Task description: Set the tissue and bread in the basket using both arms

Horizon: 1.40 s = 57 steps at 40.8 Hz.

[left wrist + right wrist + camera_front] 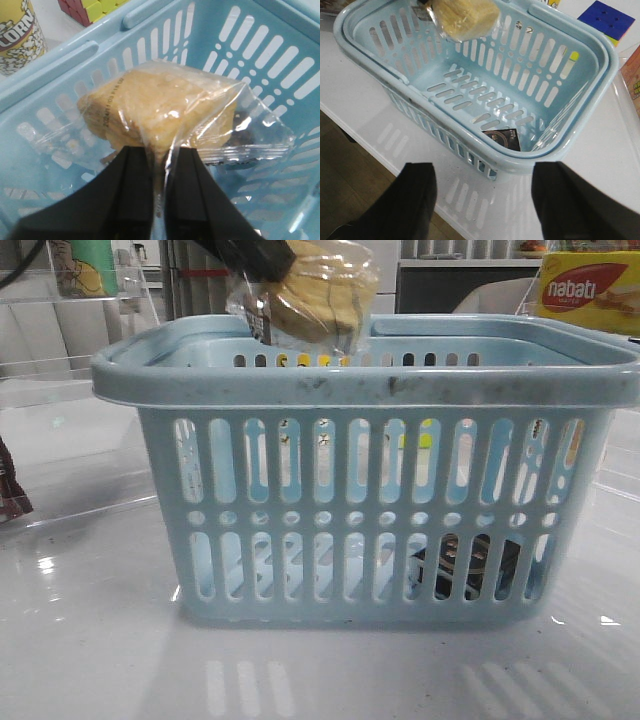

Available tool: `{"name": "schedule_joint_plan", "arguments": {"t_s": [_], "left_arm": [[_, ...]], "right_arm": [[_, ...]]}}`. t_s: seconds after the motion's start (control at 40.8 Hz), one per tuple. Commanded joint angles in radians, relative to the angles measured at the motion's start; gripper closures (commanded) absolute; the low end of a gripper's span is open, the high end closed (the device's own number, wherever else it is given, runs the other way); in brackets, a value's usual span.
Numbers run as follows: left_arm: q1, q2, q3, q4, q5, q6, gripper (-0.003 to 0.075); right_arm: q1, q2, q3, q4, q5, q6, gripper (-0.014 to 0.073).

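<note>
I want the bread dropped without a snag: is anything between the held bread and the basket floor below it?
Nothing visible. The left gripper holds the bread above the basket, over its open top. The floor beneath looks bare; the tissue lies flat in a far corner, away from the bread.

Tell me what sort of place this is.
Probably a robot test bench in a lab, not a home: a glossy white table, scattered props like a nabati box and puzzle cube, clear acrylic panels.
</note>
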Motion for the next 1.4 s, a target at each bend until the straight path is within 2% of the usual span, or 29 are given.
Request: {"name": "schedule_joint_plan", "arguments": {"t_s": [0.0,0.049,0.122,0.441,0.833,1.102,1.371], "left_arm": [[-0.011,-0.015,-0.028,-0.028,-0.075,0.003,0.0359],[-0.011,-0.009,-0.028,-0.028,-0.075,0.003,0.0286],[-0.011,-0.012,-0.028,-0.028,-0.072,0.003,0.0230],[-0.011,-0.195,-0.012,-0.028,0.032,0.003,0.0232],[-0.011,-0.605,0.255,0.006,0.125,0.001,0.0232],[-0.011,-0.828,0.393,0.253,0.144,-0.253,0.0232],[-0.011,-0.882,0.464,0.251,0.134,-0.256,0.0232]], "right_arm": [[0.002,-0.002,-0.025,-0.005,-0.069,-0.011,0.0075],[0.002,-0.002,-0.025,-0.005,-0.069,-0.011,0.0075],[0.002,-0.002,-0.025,-0.005,-0.069,-0.011,0.0075],[0.002,-0.002,-0.025,-0.005,-0.069,-0.011,0.0075],[0.002,-0.002,-0.025,-0.005,-0.069,-0.011,0.0075],[0.002,-0.002,-0.025,-0.005,-0.069,-0.011,0.0075],[0.002,-0.002,-0.003,0.002,-0.011,0.001,0.0075]]}}
